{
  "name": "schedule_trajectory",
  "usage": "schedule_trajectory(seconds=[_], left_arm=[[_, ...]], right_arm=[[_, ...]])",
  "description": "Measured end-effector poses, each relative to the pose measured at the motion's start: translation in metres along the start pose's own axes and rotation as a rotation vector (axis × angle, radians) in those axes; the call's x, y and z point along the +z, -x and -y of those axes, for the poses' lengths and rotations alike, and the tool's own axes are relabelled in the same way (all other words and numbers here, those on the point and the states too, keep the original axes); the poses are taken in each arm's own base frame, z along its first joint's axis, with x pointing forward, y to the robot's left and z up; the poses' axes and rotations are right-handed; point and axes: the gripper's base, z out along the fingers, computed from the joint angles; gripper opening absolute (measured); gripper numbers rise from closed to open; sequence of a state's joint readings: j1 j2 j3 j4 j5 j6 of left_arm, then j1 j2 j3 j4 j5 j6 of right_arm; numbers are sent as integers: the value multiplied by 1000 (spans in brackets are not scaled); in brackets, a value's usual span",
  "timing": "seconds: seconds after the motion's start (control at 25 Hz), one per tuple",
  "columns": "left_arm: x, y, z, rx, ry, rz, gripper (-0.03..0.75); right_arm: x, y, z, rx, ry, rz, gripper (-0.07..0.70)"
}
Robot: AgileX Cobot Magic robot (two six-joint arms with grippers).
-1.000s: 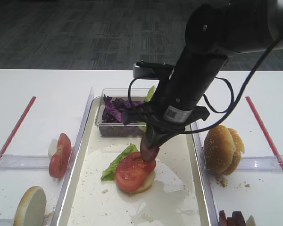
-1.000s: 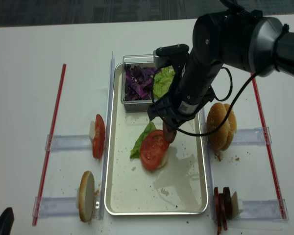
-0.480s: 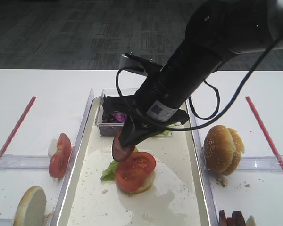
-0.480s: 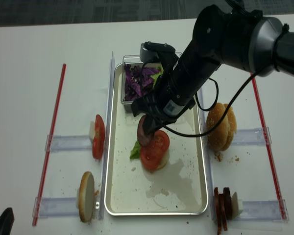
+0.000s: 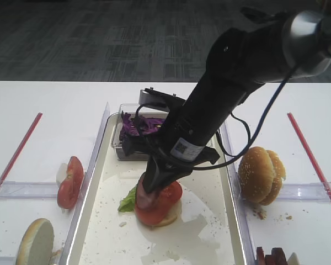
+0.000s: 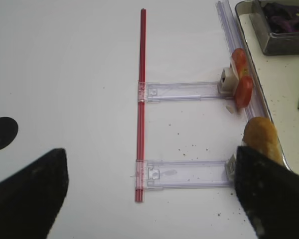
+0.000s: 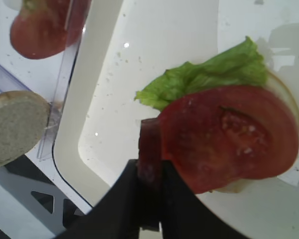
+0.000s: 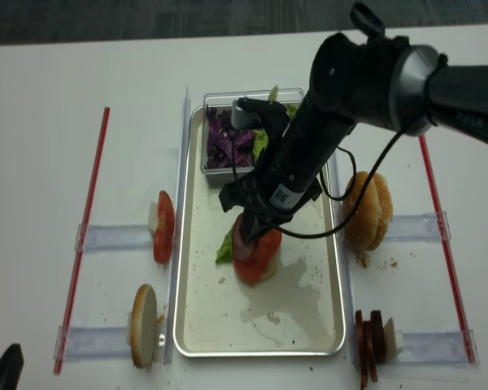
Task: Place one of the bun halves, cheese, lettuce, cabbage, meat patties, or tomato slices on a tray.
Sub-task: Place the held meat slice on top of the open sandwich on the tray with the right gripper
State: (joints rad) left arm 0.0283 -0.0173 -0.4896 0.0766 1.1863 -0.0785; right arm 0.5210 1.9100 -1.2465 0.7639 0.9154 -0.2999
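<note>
Right gripper (image 7: 150,199) pinches a meat patty (image 7: 149,162) on edge, touching the left rim of the tomato slice (image 7: 229,137) stacked on lettuce (image 7: 209,74) mid-tray (image 5: 94,182); left gripper (image 6: 149,191) spread wide over the worktop (image 6: 65,74)

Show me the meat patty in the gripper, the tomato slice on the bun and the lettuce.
meat patty (image 7: 149,149), right wrist view, edge above the fingers.
tomato slice (image 7: 229,137), right wrist view, centre.
lettuce (image 7: 209,74), right wrist view, leaf middle.
</note>
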Motion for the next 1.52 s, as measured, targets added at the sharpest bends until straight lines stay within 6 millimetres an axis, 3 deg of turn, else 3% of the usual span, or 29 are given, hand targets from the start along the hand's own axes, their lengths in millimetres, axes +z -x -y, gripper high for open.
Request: schedule_trajectory(seconds=[0.56, 0.64, 0.8, 0.88, 1.52], left_arm=[[0, 0, 0, 0, 0, 0, 618], [0, 0, 0, 0, 0, 0, 618], [0, 0, 0, 0, 0, 0, 618], [0, 0, 0, 0, 0, 0, 618], [0, 0, 0, 0, 0, 0, 618]], right_arm=[[10, 1, 9, 1, -29, -19, 143], [10, 0, 11, -21, -55, -28, 246], [10, -1, 15, -45, -92, -40, 593], [10, -1, 15, -37, -99, -41, 654], [6, -1, 14, -44, -106, -33, 691]])
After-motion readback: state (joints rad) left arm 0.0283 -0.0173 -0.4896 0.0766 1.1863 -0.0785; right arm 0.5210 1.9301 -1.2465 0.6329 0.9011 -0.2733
